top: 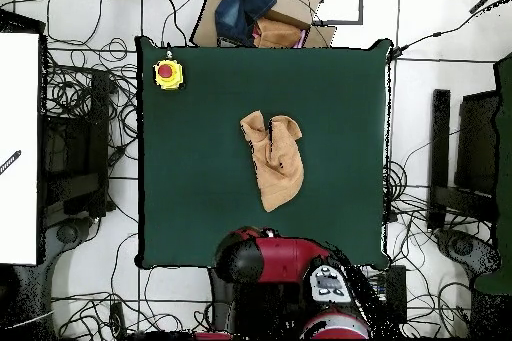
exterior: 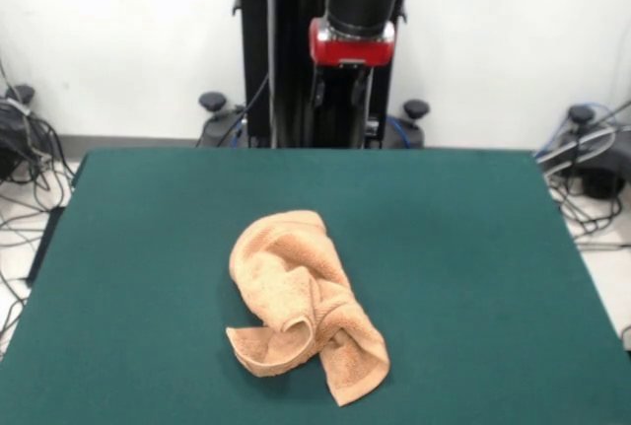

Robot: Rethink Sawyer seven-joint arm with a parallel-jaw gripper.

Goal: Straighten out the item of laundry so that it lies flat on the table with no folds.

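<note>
Front view: the peach terry towel (exterior: 304, 302) lies crumpled and twisted near the centre of the green tabletop (exterior: 473, 247). The gripper (exterior: 343, 100) hangs at the far edge; its jaws are open.
Overhead view: the towel (top: 273, 158) is bunched; a yellow button box (top: 168, 74) sits at one corner.

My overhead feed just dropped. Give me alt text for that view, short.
A small peach-orange terry-cloth towel lies crumpled and twisted near the middle of the dark green felt-covered table, nothing touching it. The red and black robot arm is drawn back over the table's bottom edge. A yellow box with a red button sits at the top left corner.
</note>
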